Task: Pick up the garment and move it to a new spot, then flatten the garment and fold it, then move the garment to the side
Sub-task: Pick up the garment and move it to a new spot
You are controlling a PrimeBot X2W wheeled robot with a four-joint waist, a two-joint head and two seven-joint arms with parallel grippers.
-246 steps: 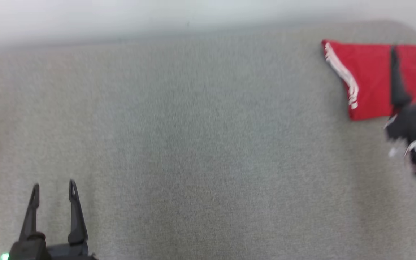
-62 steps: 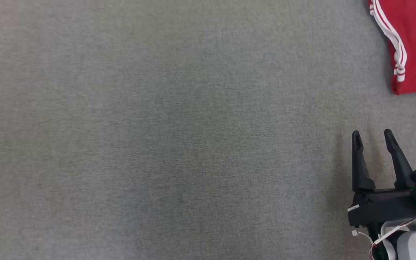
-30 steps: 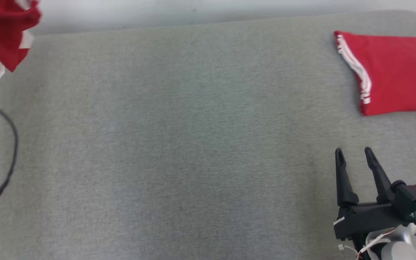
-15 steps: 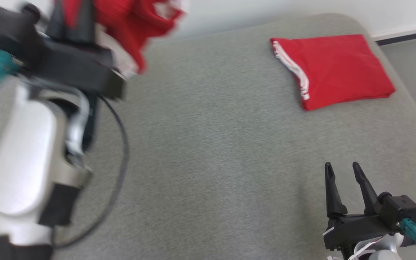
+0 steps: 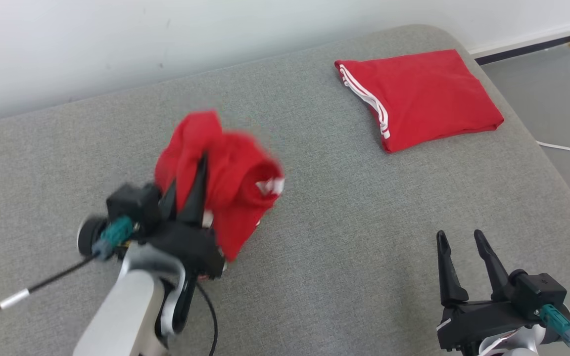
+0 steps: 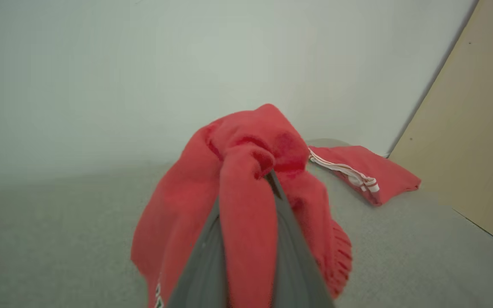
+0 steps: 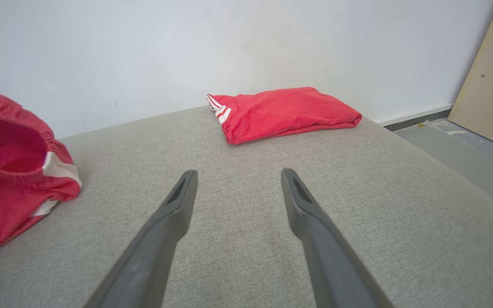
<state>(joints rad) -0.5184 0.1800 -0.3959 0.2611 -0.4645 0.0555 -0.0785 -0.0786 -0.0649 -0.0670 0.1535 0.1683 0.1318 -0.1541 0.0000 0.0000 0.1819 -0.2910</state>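
Left fingers (image 5: 197,192) clamped on the bunched red garment (image 5: 233,173) – held over the grey cushion's (image 5: 344,222) left half, pale forearm (image 5: 121,311) angled up from below, white print unreadable, right fingers (image 5: 445,272) spread wide, empty, pointing forward – folded red garment (image 5: 423,94) beyond.

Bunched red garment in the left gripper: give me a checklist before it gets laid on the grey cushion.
1. Grip: left gripper fingers closed on the bunched red cloth garment: ok.
2. Landing spot: bare grey fabric cushion ahead of it: ok.
3. Neighbour: folded red garment with white stripes lies apart, at the far right corner: ok.
4. Helper: right gripper open, empty, clear of cloth: ok.
5. Garment spread flat: not ok, crumpled.
6. Hem off the cushion: cannot tell.
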